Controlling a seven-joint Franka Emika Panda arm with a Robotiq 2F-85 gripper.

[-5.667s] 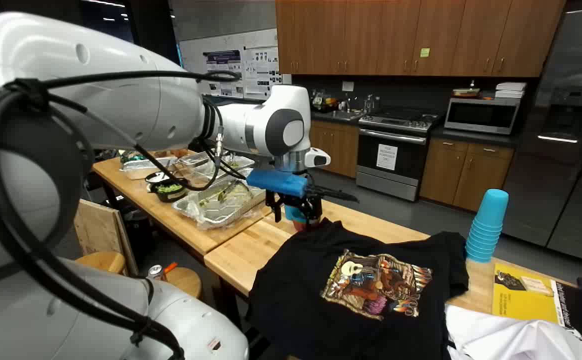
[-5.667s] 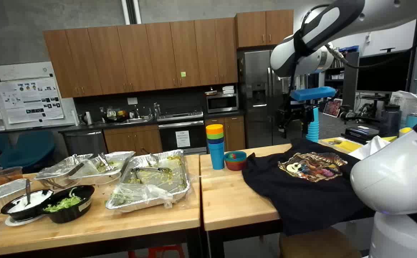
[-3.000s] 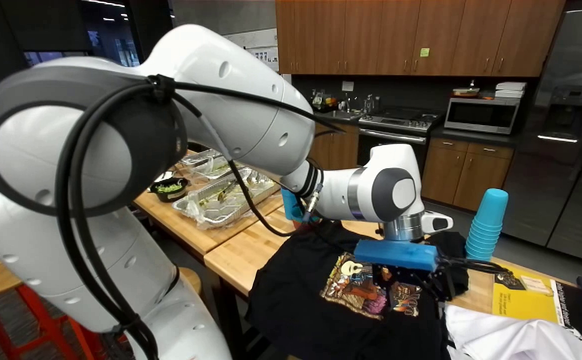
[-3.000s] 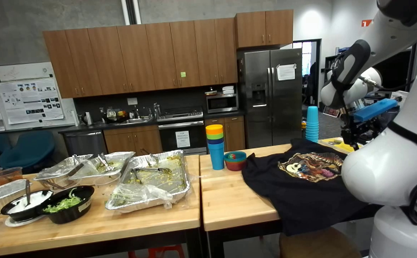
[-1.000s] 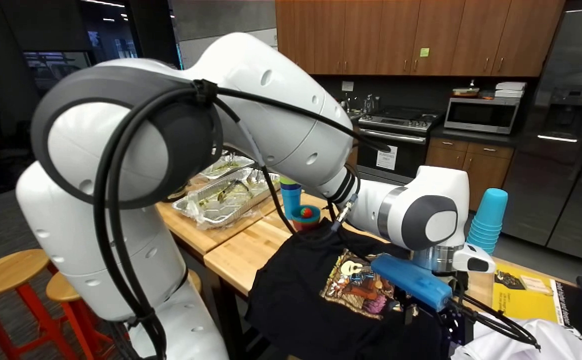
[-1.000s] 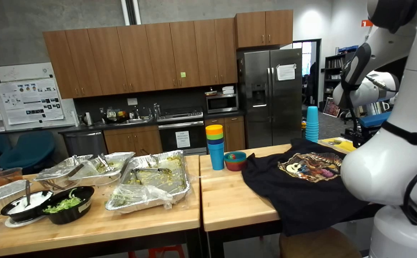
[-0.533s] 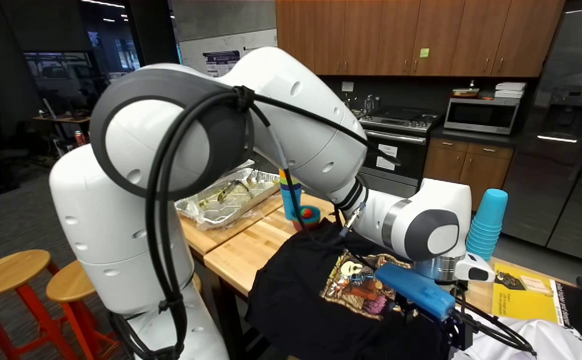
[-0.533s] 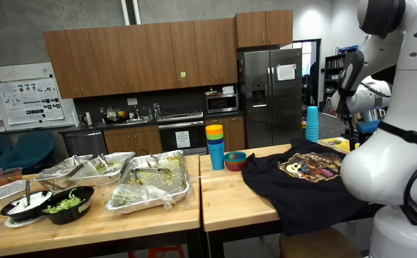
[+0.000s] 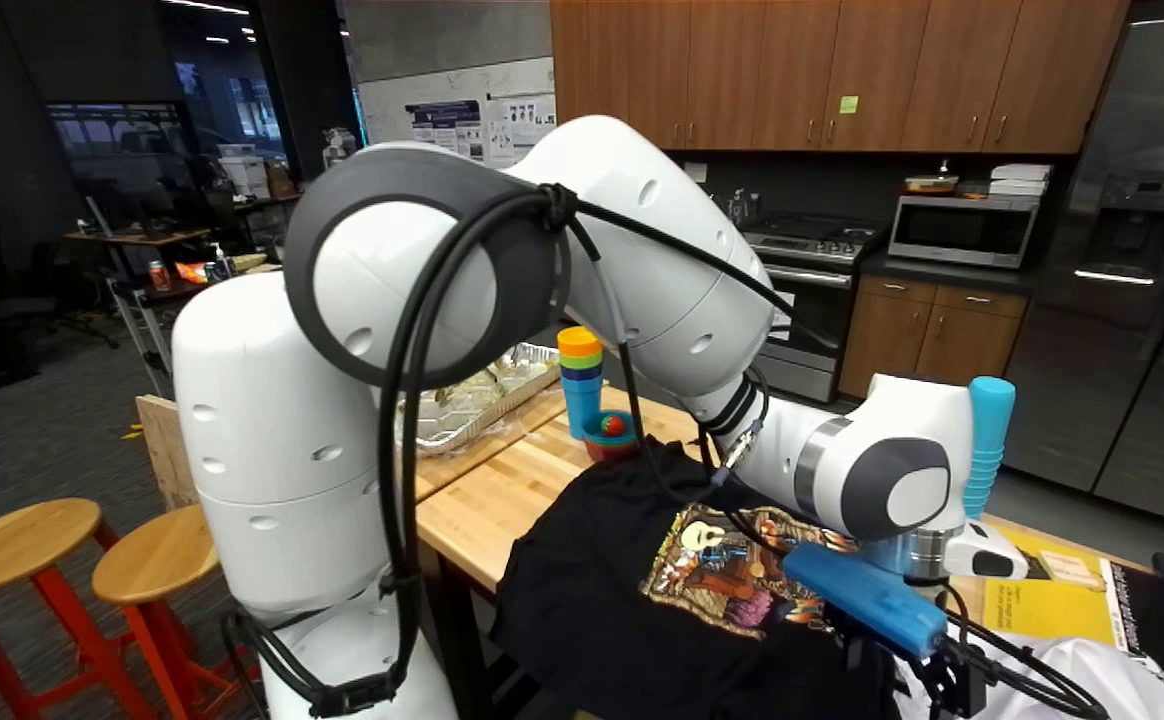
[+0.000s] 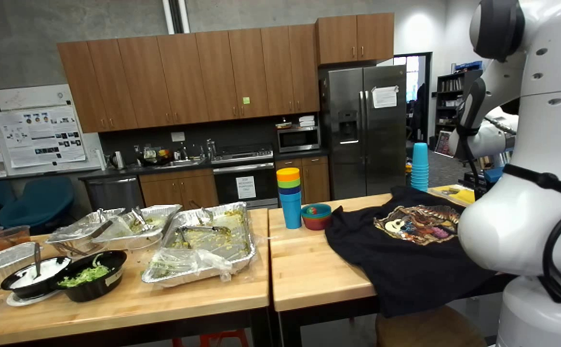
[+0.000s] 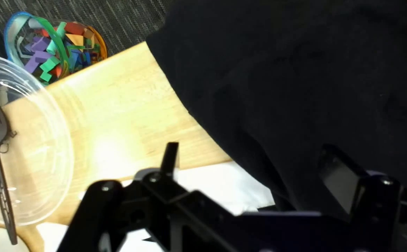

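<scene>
My gripper (image 11: pixel 250 147) is open in the wrist view, with nothing between its fingers. It hangs above the edge of a black T-shirt (image 11: pixel 294 87), where a white cloth or sheet (image 11: pixel 221 182) shows beside it. In an exterior view the gripper (image 9: pixel 892 660) is over the shirt's right side, beside a crumpled white cloth (image 9: pixel 1092 670); its fingertips are hard to make out there. The shirt (image 10: pixel 396 270) lies spread with its printed picture up and hangs over the table's front edge. In the other exterior view the arm hides most of the gripper.
Blue stacked cups (image 9: pixel 989 440) and a yellow book (image 9: pixel 1042 610) stand near the arm. Coloured cups (image 10: pixel 291 207) stand beside small bowls (image 10: pixel 316 222) holding a strawberry. A clear bowl (image 11: pixel 42 168) holds a fork (image 11: pixel 0 140). A bin of blocks (image 11: pixel 55 49) lies beyond the table edge. Foil trays (image 10: pixel 198 277).
The arm has swung from above the small bowls across the shirt to its right side, near the white cloth. In the last half second it moved slightly further right. The shirt looks unmoved.
</scene>
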